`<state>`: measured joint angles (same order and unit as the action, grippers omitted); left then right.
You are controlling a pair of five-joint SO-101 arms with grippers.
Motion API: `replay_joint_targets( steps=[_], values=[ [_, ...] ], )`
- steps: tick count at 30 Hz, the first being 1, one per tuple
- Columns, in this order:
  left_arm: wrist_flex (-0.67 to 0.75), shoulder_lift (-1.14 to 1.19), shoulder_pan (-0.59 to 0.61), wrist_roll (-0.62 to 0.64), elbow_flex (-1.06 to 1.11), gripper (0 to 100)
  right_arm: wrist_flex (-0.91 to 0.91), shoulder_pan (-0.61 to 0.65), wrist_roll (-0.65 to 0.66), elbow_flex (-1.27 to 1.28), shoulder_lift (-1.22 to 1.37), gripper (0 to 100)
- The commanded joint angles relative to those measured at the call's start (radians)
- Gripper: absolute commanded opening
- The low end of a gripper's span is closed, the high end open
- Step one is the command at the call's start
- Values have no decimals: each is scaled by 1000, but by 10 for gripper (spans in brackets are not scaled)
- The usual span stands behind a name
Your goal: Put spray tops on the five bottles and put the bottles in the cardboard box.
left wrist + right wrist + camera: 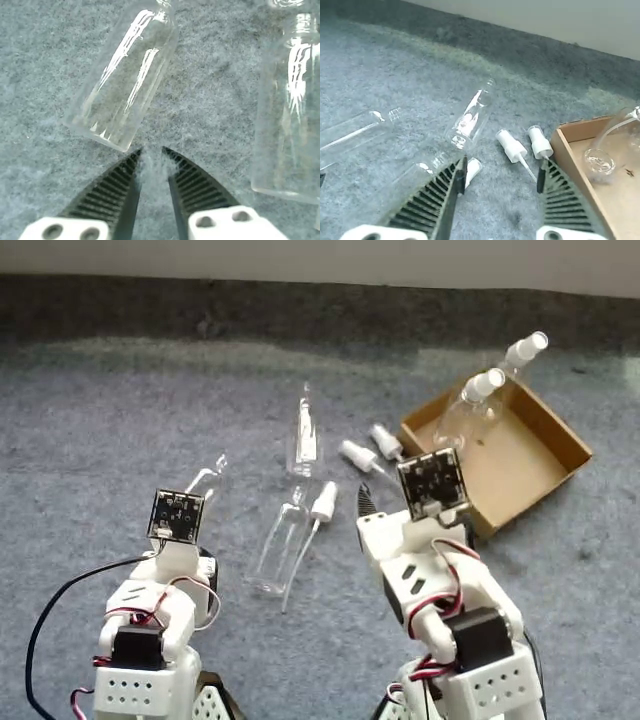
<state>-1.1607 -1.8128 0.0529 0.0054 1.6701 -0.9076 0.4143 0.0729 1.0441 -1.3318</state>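
Fingers (125,190) of the left gripper (151,153) stand a narrow slit apart with nothing between them. Their tips are just short of the base of a capless bottle (122,75) lying on the grey carpet (45,165). In the high view that bottle lies at centre left of the frame, just beyond the left arm (165,600).

The right gripper (502,165) is spread wide and empty, well above the carpet, at the end of the right arm (440,580) at lower right. Beside one of its fingers lies a loose spray top (472,170). Next to that top, at the middle of the high view, a second bottle (280,540) lies flat. Just past the open fingers lie a second spray top (510,146) and a third spray top (540,144), side by side near a corner of the cardboard box (572,131).

A third bottle (305,435) lies at upper centre, beyond the second. The box sits at centre right of the frame. One capped bottle (470,410) and another capped bottle (522,352) lean out over its far rim at upper right.
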Motion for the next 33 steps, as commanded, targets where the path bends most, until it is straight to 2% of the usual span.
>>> replay_joint_targets(
  steps=[1,12,17,20,27,33],
  values=[
    [20,-12,10,-5,-18,4,-28,15,6,-157,173,213],
    [20,-12,10,-5,-18,4,-338,24,-311,-654,700,213],
    [20,-12,10,-5,-18,4,-458,174,-494,-843,865,213],
    [20,-12,8,-5,-18,4,-466,246,-621,-914,977,213],
    [20,-12,8,-5,-16,4,-470,318,-787,-1056,1267,217],
    [20,-12,16,-6,-27,4,-463,320,-816,-1152,1443,217]
  ],
)
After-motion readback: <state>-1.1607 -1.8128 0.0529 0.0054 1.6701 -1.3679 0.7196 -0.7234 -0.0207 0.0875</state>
